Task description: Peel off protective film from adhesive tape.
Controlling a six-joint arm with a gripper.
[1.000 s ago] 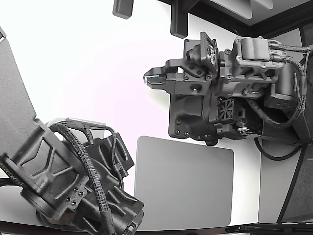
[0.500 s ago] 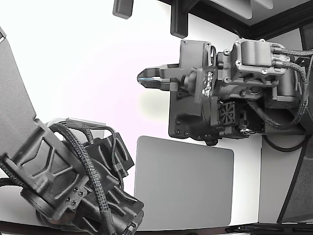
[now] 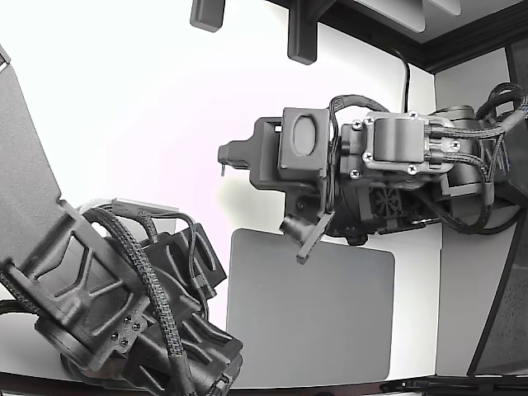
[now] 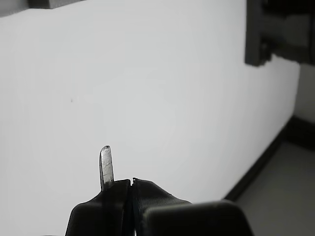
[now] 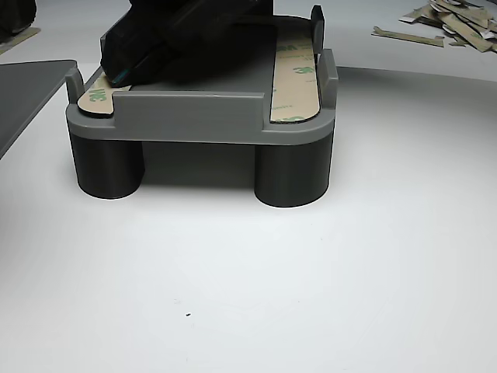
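White surface [image 3: 148,107]: bare & bright under arm in ext. view; fills most of wrist view too.
Arm: black, reaches in from ext. view's right, wrist lying roughly level, above top edge of grey pad [image 3: 309,318].
Pincer [image 3: 224,159]: points toward ext. view's left; in wrist view [image 4: 132,183] tips pressed together, only a hairline seam between. Nothing visibly pinched.
Thin sliver [image 4: 106,166]: pale, glossy, sticks up just beside the seam in wrist view; can't tell if film or part of a finger.
Second arm [image 3: 107,289]: bulky, black w/ braided cables, low on ext. view's left.
Holder [image 5: 202,120]: grey tray on round legs, other view.
Tape strips: two, tan w/ green print, lying flat in the tray. One [image 5: 295,74] fully in sight at that view's right; other [image 5: 97,97] at left, mostly under a dark body [image 5: 178,39] resting over it.
Film scraps [image 5: 446,19]: loose heap on surface, far right, well apart from tray.
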